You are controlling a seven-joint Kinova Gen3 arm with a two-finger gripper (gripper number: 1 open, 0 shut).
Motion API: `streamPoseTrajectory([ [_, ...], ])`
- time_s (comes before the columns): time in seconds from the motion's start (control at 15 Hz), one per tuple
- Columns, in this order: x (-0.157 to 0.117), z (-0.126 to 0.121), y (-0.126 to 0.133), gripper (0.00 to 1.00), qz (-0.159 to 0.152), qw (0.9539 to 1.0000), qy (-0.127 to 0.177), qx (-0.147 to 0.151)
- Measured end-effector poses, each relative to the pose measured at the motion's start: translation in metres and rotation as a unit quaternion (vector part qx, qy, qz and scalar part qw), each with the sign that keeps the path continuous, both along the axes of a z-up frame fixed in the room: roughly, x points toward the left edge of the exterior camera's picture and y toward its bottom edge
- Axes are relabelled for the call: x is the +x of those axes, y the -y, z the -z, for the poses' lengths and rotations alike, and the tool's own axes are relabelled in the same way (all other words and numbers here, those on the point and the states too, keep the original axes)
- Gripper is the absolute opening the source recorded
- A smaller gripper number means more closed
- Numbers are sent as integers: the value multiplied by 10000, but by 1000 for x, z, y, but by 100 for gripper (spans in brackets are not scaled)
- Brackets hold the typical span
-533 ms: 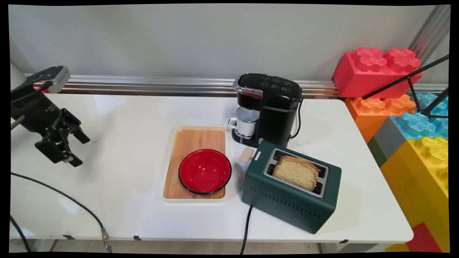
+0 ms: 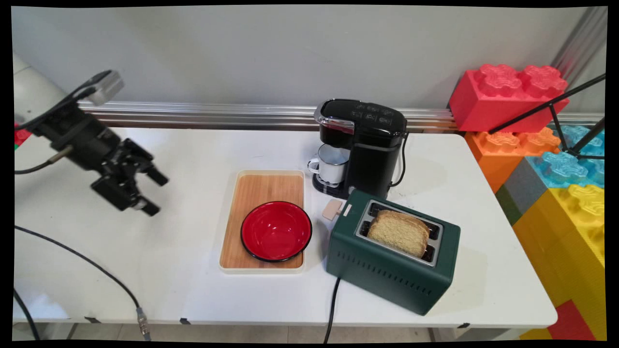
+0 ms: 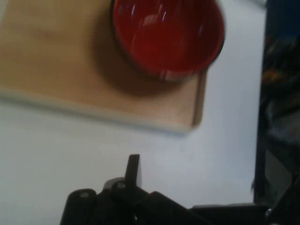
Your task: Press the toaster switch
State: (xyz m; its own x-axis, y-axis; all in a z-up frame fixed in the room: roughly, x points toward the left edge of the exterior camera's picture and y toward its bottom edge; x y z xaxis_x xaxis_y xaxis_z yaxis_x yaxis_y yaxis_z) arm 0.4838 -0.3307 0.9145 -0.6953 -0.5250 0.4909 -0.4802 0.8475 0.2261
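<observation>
My gripper [image 2: 156, 196] hangs open and empty above the left part of the white table [image 2: 184, 150], pointing down and to the right. The nearest thing is a wooden tray [image 2: 263, 187] with a red bowl [image 2: 276, 230] on its near half, a short way to the gripper's right. The hand view shows the red bowl [image 3: 167, 35] on the tray [image 3: 56, 70] ahead of my gripper [image 3: 206, 187], with one finger [image 3: 133, 168] rising over bare table. Right of the tray stands a green toaster [image 2: 391, 253] with a slice of bread [image 2: 400, 233] in its slot.
A black coffee machine [image 2: 367, 145] with a white mug [image 2: 331, 164] under its spout stands behind the toaster. A black cable [image 2: 87, 263] trails across the table's front left. Large coloured toy bricks [image 2: 556, 159] are stacked beyond the right edge.
The gripper has moved to the right and a little up, toward the tray. Its fingers stay open. Nothing on the table has shifted.
</observation>
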Motion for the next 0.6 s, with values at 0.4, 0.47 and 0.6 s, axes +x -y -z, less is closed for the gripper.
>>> streamPoseTrajectory([
  [0.4, -43, -19, 17, 100, 212, 9935, -989, -520],
  [0.47, -48, -21, 19, 100, 270, 9920, -1080, -588],
  [0.6, -55, -22, 25, 100, 382, 9895, -1184, -737],
])
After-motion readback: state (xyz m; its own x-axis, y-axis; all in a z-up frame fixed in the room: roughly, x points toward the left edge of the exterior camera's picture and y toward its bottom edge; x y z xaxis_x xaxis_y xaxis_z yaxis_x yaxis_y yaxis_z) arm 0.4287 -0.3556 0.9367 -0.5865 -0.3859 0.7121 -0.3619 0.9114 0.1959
